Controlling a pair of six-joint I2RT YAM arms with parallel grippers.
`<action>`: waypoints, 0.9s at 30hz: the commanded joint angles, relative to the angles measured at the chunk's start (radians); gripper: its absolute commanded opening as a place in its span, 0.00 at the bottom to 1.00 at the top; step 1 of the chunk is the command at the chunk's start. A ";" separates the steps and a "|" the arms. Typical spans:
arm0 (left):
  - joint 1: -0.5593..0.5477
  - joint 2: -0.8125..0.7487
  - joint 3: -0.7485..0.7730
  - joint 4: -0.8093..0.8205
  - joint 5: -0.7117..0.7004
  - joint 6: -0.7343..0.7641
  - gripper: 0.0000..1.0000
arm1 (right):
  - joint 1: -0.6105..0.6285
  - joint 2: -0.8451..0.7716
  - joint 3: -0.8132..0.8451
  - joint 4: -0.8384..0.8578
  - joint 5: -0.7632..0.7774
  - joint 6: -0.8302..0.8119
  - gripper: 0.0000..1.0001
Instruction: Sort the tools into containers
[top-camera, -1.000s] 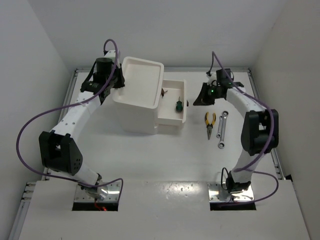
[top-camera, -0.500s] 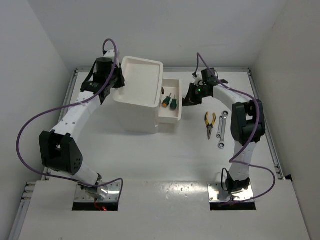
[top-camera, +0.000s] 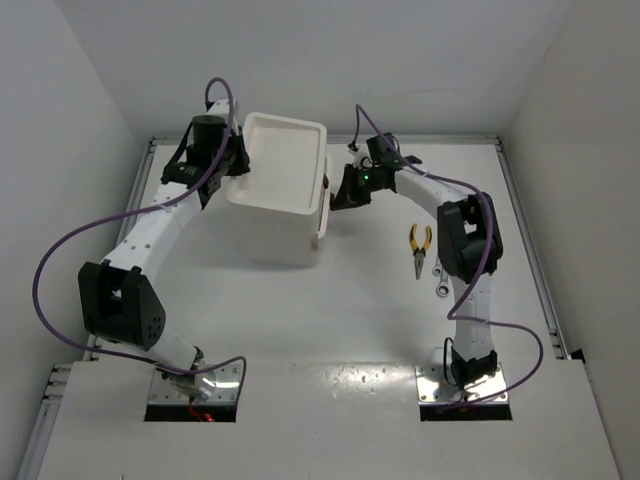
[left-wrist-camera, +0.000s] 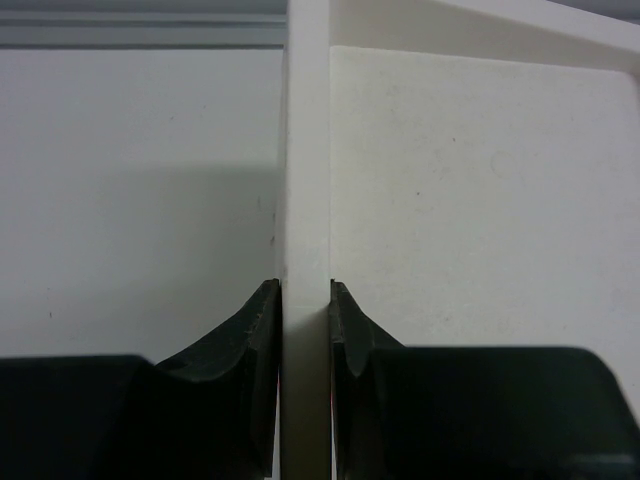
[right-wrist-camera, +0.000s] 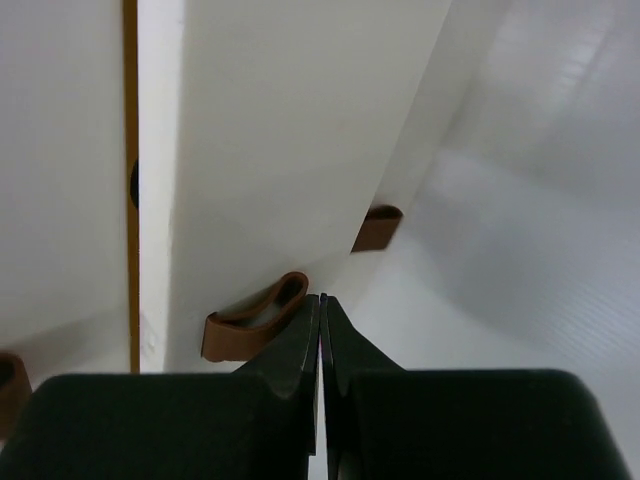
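The white container unit (top-camera: 275, 215) stands at the back left, its drawer front (right-wrist-camera: 290, 150) standing out a little from the body. My left gripper (top-camera: 238, 165) is shut on the left rim (left-wrist-camera: 307, 150) of the tray top, one finger on each side. My right gripper (top-camera: 335, 200) is shut, with nothing between its fingers. Its tips (right-wrist-camera: 322, 300) rest against the drawer front beside a brown loop handle (right-wrist-camera: 255, 315). Yellow-handled pliers (top-camera: 420, 246) lie on the table to the right. Two silver wrench ends show below my right arm, which hides the rest.
A second brown handle (right-wrist-camera: 378, 228) shows further along the container's front. My right arm's elbow (top-camera: 465, 235) hangs over the table beside the pliers. A metal rail (top-camera: 525, 230) runs along the right edge of the table.
My right gripper swept left from beside the pliers to the container and pushed the open drawer nearly shut, hiding the green screwdrivers in it. The left gripper kept its hold on the rim.
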 joint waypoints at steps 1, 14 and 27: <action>0.006 0.106 -0.075 -0.094 0.034 -0.100 0.00 | 0.039 0.025 0.093 0.077 -0.053 0.034 0.00; 0.006 0.106 -0.075 -0.094 -0.004 -0.100 0.00 | 0.103 0.133 0.242 0.120 -0.062 0.061 0.00; 0.006 0.097 -0.028 -0.094 -0.056 -0.060 0.00 | 0.156 0.152 0.248 0.162 -0.097 0.074 0.00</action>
